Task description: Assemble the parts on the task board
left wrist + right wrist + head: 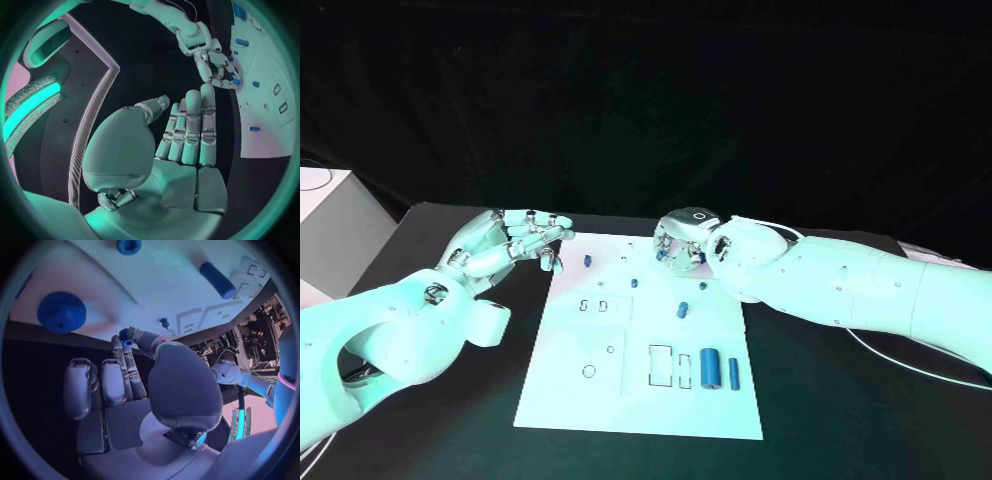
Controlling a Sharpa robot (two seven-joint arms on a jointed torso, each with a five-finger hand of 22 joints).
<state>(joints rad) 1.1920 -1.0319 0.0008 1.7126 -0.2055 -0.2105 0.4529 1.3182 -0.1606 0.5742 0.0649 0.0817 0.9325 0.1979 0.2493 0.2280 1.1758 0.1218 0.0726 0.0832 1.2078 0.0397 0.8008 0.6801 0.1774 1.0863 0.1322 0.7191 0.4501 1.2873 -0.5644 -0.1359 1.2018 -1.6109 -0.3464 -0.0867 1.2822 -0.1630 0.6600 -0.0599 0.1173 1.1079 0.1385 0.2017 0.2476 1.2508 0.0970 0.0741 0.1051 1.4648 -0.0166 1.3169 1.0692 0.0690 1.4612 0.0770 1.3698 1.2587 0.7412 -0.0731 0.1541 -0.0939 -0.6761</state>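
The white task board [646,400] lies in the middle of the black table. My right hand [687,242] hovers over the board's far edge and pinches a small blue part [125,335] between thumb and a fingertip. Just beyond its fingertips a blue gear [61,312] sits on the board. My left hand [516,242] hangs at the board's far left corner with its fingers [190,130] stretched out and nothing in them. A small blue peg [587,260], another [633,283], a short cylinder [684,307] and two long blue cylinders [711,368] lie on the board.
Rectangular and round recesses [668,365] mark the board's near half. A pale box [336,230] stands off the table's far left. White cables [906,360] trail on the table under my right arm.
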